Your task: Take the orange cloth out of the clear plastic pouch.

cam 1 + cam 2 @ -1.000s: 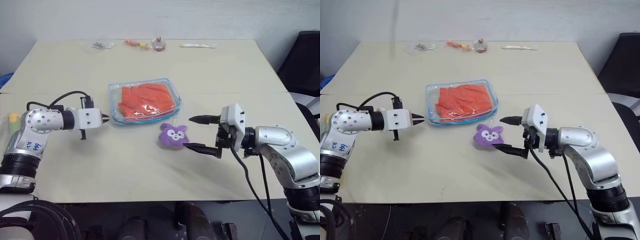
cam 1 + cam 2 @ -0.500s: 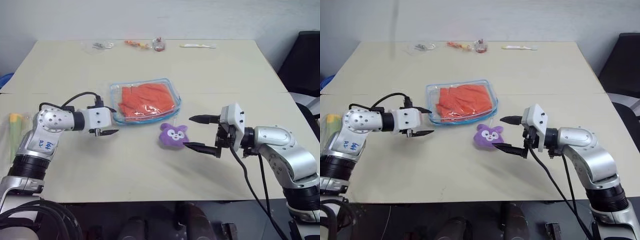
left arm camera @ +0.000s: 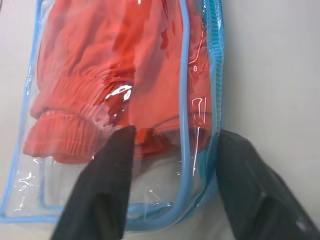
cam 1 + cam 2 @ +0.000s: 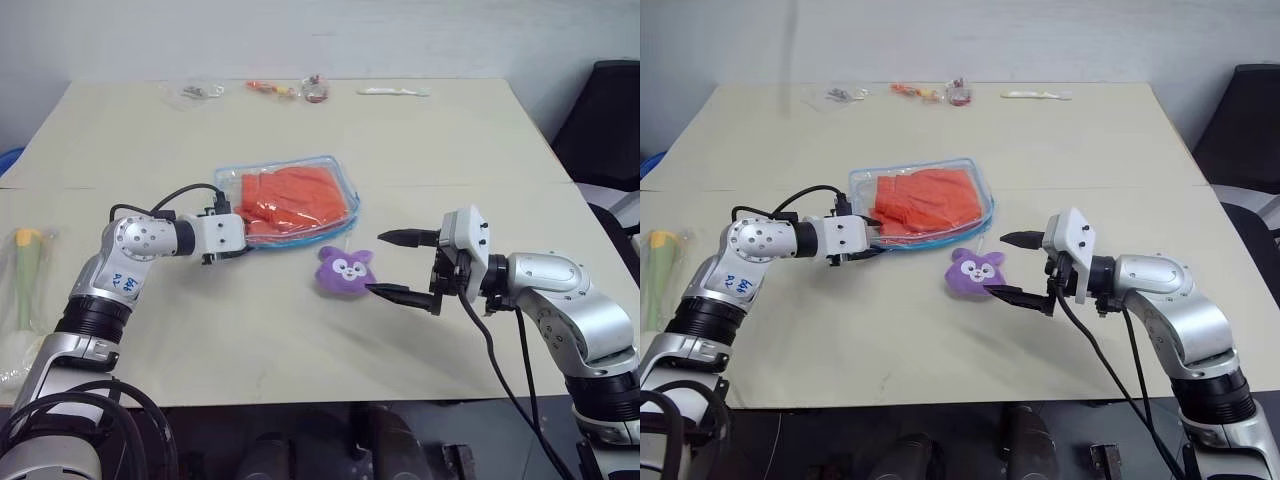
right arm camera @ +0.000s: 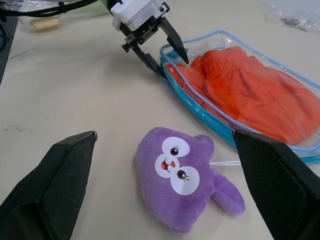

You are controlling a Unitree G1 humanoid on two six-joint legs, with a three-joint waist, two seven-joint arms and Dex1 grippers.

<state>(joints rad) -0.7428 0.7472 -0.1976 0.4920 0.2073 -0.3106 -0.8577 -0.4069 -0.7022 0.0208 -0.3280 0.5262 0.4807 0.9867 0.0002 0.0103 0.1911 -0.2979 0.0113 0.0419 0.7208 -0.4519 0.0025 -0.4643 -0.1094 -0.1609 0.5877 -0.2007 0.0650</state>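
The clear plastic pouch (image 4: 349, 214) with light blue trim lies flat mid-table, and the folded orange cloth (image 4: 295, 195) sits inside it. My left gripper (image 4: 250, 246) is at the pouch's near left corner. Its black fingers (image 3: 117, 160) are closing around that corner, one over the plastic and one against the outer blue trim (image 3: 216, 95). My right gripper (image 4: 375, 263) hangs open to the right of the pouch, pointing left, with nothing between its fingers (image 5: 65, 180). A small purple plush bunny (image 4: 345, 270) lies just in front of it.
A clear wrapper with a yellow-green stick (image 4: 25, 270) lies near the table's left edge. Several small packets (image 4: 275, 88) and a white stick (image 4: 395, 91) line the far edge. A black chair (image 4: 612, 110) stands beyond the right side.
My left gripper moved right across the table to the pouch, opened wide on the way, then narrowed around the pouch's corner. The right arm, pouch and bunny stayed put.
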